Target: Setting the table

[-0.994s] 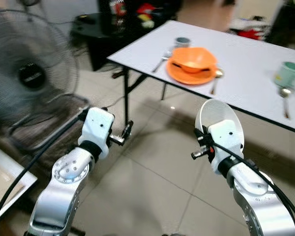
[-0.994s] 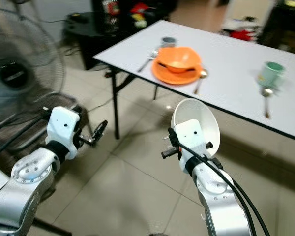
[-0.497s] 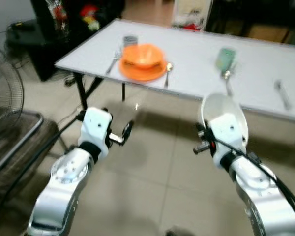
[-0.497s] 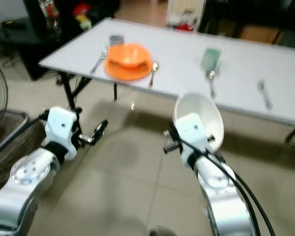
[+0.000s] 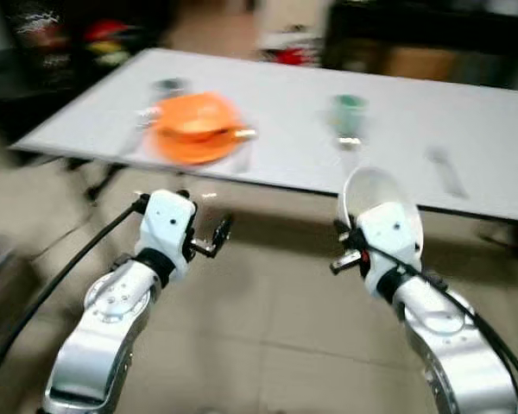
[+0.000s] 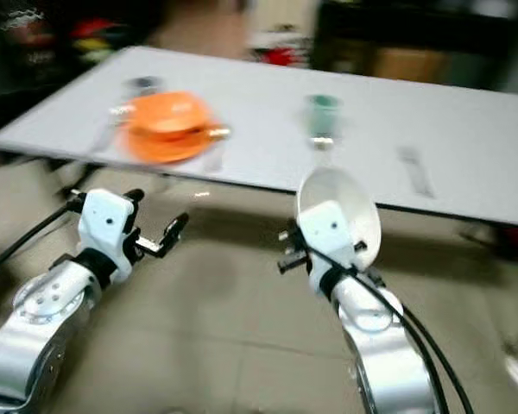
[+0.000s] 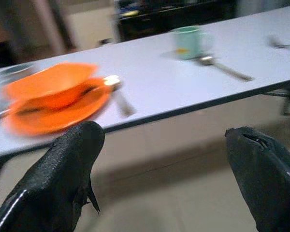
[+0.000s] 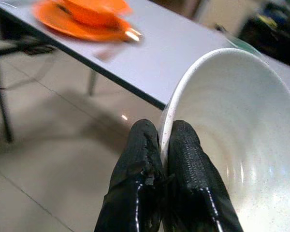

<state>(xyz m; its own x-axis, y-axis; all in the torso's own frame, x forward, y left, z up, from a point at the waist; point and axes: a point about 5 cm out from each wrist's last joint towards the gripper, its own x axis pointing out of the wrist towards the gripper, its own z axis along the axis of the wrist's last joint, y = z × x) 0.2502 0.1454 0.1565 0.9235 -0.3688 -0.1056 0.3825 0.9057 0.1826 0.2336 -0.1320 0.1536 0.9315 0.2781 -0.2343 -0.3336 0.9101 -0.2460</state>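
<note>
My right gripper (image 8: 164, 131) is shut on the rim of a white bowl (image 5: 373, 195), which I hold tilted on edge in front of me, higher than the top of the white table (image 5: 285, 151). My left gripper (image 5: 219, 233) is open and holds nothing, level with the bowl over the floor. On the table's left part an orange bowl (image 5: 192, 120) sits on an orange plate (image 5: 192, 150), with a spoon (image 7: 117, 91) beside it. A green mug (image 5: 349, 109) stands mid-table with a spoon (image 7: 223, 67) in front of it.
Another piece of cutlery (image 5: 444, 169) lies on the table's right part, and a small dark cup (image 5: 166, 85) stands behind the orange plate. Tiled floor (image 5: 268, 345) lies between me and the table. Dark furniture stands behind the table. The head views are blurred.
The camera has swung round: the fan has left the picture and the table now runs across ahead. Both arms keep their pose, the right still gripping the bowl.
</note>
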